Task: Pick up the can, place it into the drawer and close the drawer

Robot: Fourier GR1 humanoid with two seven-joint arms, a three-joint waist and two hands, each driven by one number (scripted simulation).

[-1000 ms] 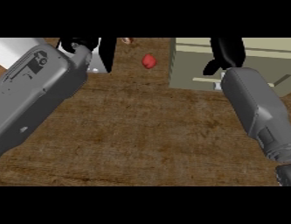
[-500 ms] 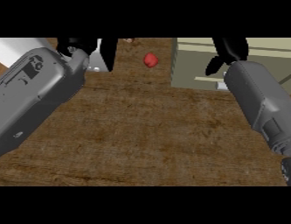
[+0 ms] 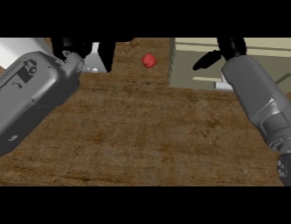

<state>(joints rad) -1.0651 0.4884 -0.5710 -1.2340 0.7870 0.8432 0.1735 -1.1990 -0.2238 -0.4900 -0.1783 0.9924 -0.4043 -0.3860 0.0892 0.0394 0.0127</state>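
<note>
From the head view, looking steeply down at a brown wooden counter (image 3: 141, 131), two grey forearms reach toward the far edge. At upper left, the left hand (image 3: 83, 50) shows black fingers pointing down over a white object (image 3: 95, 63); whether they are curled or straight cannot be told. To its right, apart from both hands, lies a small red object (image 3: 149, 60). Further right, the right hand (image 3: 222, 52) hangs over the beige drawer (image 3: 193, 65), fingers relaxed and holding nothing.

bare counter (image 3: 141, 131) between forearms, red object (image 3: 149, 60) ahead
</note>
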